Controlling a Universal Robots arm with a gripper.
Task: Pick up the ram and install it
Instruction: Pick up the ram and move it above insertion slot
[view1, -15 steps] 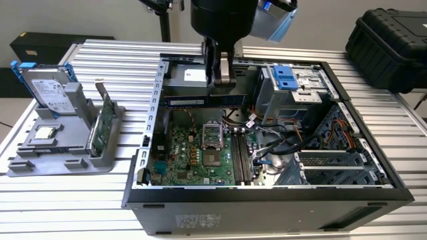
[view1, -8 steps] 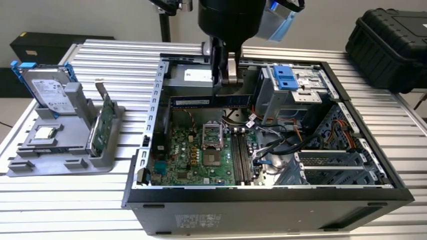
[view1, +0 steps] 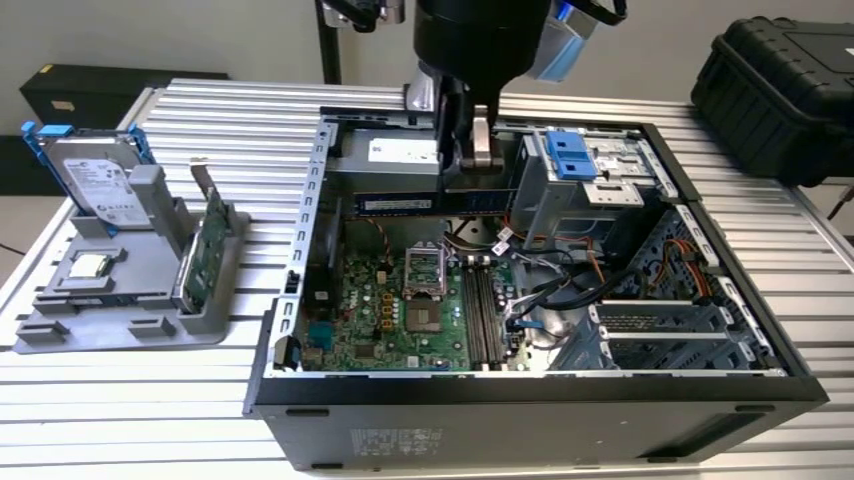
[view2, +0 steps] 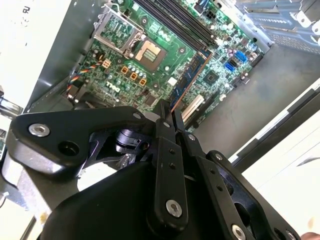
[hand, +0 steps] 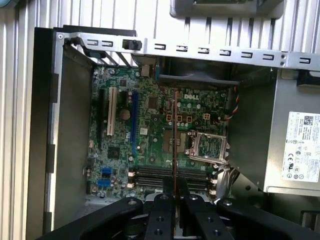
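In the second wrist view the hand (view2: 170, 111) is matte black, made of flat linkage bars that are joined by round silver screws (view2: 173, 208), and it narrows to two slim fingers (view2: 164, 150). In the exterior view the wrist (view1: 478, 35) above it is a thick glossy black cylinder, with a light blue cap (view1: 567, 45) at its side.

- Exterior view, clocking off the CPU socket (view1: 424, 292): memory slots (view1: 483, 315) at 3 o'clock are wide open from above.
- Cables (view1: 567, 290) crowd further out at 3, and the drive cage (view1: 577, 190) blocks 1.
- Case wall (view1: 304, 235) fences off 9.
- The gripper (view1: 470, 165), pinching the ram (view1: 395, 204), hangs at 12.
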